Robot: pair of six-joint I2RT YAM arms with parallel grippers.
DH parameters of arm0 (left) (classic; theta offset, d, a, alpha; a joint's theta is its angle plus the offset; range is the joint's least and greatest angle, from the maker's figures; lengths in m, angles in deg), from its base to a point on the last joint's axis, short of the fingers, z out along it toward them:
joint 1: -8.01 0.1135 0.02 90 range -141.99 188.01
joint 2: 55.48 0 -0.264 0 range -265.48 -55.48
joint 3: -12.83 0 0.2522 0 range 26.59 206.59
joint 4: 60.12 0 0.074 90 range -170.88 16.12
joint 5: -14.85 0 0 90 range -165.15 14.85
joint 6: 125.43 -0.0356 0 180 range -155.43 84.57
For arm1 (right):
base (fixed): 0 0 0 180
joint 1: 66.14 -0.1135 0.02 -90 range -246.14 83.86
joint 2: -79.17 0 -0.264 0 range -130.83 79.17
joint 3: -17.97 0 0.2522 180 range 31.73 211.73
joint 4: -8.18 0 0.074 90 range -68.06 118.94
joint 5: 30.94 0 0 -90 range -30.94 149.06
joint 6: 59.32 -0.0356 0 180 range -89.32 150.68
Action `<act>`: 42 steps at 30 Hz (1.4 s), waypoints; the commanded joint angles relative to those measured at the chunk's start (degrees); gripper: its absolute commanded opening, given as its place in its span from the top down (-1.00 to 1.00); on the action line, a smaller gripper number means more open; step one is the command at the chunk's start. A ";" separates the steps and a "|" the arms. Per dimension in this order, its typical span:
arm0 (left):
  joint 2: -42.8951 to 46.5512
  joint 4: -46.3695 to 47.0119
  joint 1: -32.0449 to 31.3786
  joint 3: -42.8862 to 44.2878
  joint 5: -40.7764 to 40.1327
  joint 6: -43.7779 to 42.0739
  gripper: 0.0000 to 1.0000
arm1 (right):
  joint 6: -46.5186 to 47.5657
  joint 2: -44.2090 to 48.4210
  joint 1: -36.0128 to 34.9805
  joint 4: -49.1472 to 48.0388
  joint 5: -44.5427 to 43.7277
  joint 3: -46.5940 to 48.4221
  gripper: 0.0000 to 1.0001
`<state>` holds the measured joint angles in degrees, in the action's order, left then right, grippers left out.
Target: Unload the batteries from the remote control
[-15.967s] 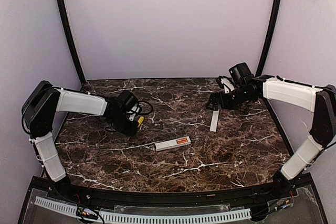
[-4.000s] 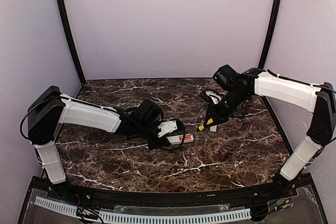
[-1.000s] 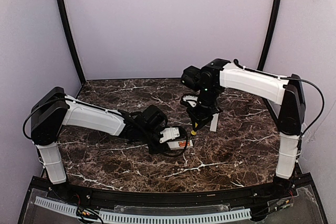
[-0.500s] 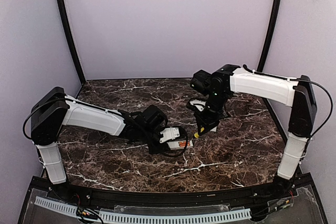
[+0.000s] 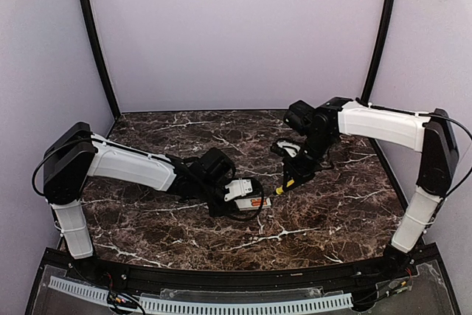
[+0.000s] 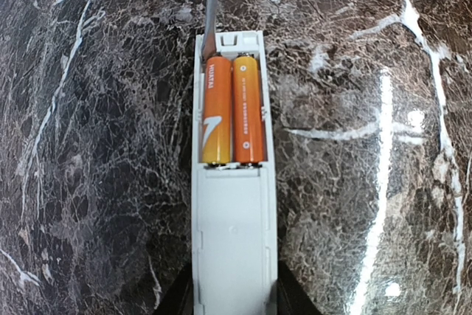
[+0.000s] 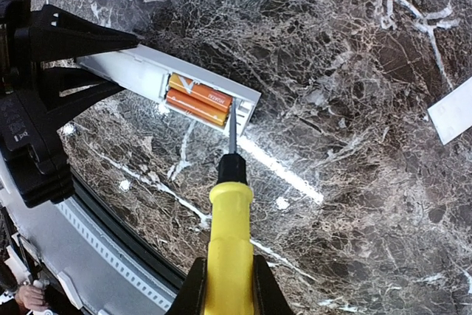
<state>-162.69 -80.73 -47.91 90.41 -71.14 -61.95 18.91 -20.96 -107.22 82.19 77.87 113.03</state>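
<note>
The remote control (image 6: 234, 241) lies back-up on the marble table, a slim white bar with its battery bay uncovered. Two orange batteries (image 6: 234, 108) sit side by side in the bay. My left gripper (image 6: 233, 304) is shut on the remote's body, one dark finger on each long side; the top view shows the left gripper (image 5: 234, 191) at the remote (image 5: 253, 198). My right gripper (image 7: 228, 285) is shut on a yellow-handled screwdriver (image 7: 230, 219). Its thin blade (image 6: 210, 12) reaches the far end of the bay beside the batteries (image 7: 198, 101).
A flat white cover strip (image 7: 451, 112) lies on the table to the right of the screwdriver. The table's black front rail (image 5: 236, 278) runs along the near edge. The right arm (image 5: 376, 123) stretches in from the right.
Over the last second the right arm has swung to the right and the screwdriver handle shifted slightly right and down, its tip staying at the remote's end. The left arm and remote have not moved in that time.
</note>
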 commanded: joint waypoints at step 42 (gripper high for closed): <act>4.34 19.41 -0.61 -9.60 -3.29 -6.25 0.99 | 5.06 2.87 5.50 -17.05 12.93 -18.89 1.00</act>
<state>-161.03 -70.51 -47.91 82.95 -75.51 -64.62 24.44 -15.54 -100.99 67.13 89.93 96.90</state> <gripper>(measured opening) 0.296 0.141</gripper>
